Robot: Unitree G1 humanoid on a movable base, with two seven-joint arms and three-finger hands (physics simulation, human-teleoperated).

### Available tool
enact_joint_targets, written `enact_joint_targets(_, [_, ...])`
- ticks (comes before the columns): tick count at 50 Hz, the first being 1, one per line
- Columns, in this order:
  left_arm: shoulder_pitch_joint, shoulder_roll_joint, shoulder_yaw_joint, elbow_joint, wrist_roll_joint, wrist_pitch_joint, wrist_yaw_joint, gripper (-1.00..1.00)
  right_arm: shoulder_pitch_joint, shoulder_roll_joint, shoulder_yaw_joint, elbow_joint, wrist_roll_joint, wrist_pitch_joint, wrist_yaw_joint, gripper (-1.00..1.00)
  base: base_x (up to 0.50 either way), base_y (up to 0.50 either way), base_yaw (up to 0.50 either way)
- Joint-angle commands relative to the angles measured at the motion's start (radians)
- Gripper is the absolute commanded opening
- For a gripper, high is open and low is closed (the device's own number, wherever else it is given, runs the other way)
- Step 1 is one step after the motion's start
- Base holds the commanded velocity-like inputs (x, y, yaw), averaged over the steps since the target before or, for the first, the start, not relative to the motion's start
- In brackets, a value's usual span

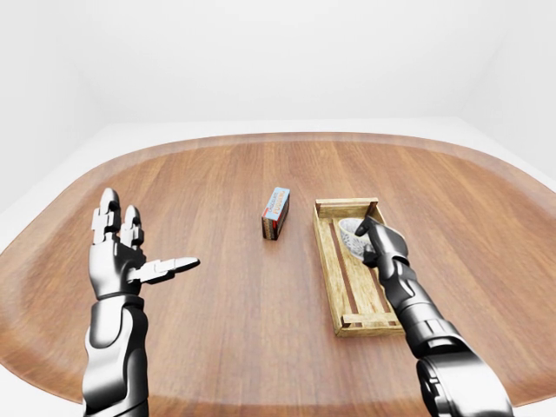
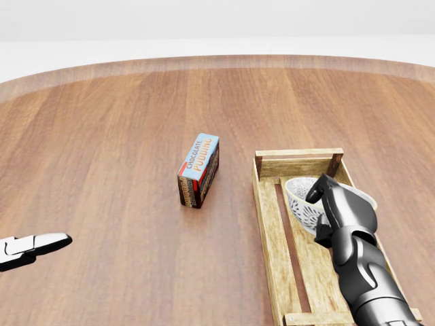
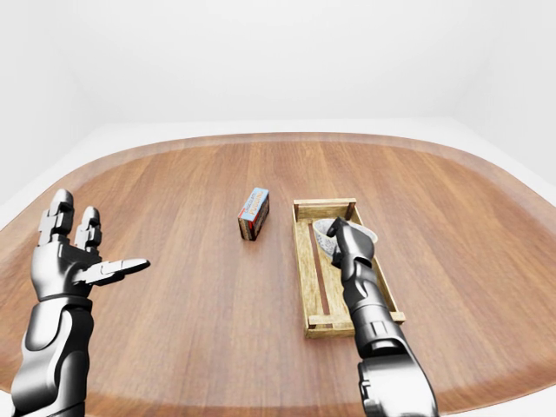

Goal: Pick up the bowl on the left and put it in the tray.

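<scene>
Wooden table (image 2: 102, 136) carried the slatted tray (image 2: 267, 231) at head-view right, and the bowl (image 2: 299, 206) was inside its upper end, apparently down on the slats, so placing looked nearly done. Right hand (image 2: 343, 214) had fingers curled round the bowl's rim; left hand (image 1: 122, 256) was spread, idle. Next move likely calls for letting go and lifting clear without tipping it.

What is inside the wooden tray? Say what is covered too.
Only the patterned bowl, near the top end of the tray in the head view, gripped by the right hand. The hand covers the bowl's right side.
</scene>
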State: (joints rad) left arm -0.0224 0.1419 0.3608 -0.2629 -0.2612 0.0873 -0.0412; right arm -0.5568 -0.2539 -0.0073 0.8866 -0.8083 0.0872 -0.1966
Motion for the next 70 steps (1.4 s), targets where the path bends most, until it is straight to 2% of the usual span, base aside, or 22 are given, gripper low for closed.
enact_joint_targets(1, [0.001,-0.001,-0.002,0.013,-0.001,0.0,-0.003,1.0,-0.019,0.003,-0.006,0.084,0.036,0.0,-0.037,-1.0,0.0,0.0,0.0])
enact_joint_targets(25, [-0.002,0.0,-0.003,0.012,-0.004,0.0,0.001,1.0,-0.022,0.021,0.008,0.167,0.077,0.0,-0.043,-1.0,0.0,0.0,0.0])
enact_joint_targets(50, [-0.001,0.005,0.002,-0.029,-0.013,0.0,0.007,1.0,0.01,0.039,0.013,0.143,0.093,0.0,-0.013,-1.0,0.0,0.0,0.0])
enact_joint_targets(62, [0.004,-0.001,0.001,0.009,-0.006,0.0,-0.005,1.0,0.015,0.043,0.013,0.139,0.096,0.0,-0.002,-1.0,0.0,0.0,0.0])
enact_joint_targets(63, [0.003,0.0,0.002,0.008,-0.007,0.0,-0.004,1.0,0.019,0.044,0.014,0.128,0.097,0.0,0.005,-0.06,0.0,0.0,0.0])
enact_joint_targets(64, [0.002,0.0,0.001,0.007,-0.007,0.0,-0.003,1.0,0.022,0.044,0.015,0.118,0.096,0.0,0.008,0.54,0.0,0.0,0.0])
enact_joint_targets(65, [0.002,0.0,0.001,0.007,-0.007,0.0,-0.003,1.0,0.024,0.044,0.015,0.115,0.095,0.0,0.009,0.54,0.0,0.0,0.0])
enact_joint_targets(66, [0.001,0.003,0.002,-0.013,-0.012,0.0,0.002,1.0,0.029,0.045,0.015,0.099,0.095,0.0,0.018,1.0,0.0,0.0,0.0])
enact_joint_targets(70, [0.002,-0.003,-0.001,0.004,-0.005,0.0,-0.003,1.0,0.037,0.047,0.015,0.08,0.089,0.0,0.026,1.0,0.0,0.0,0.0])
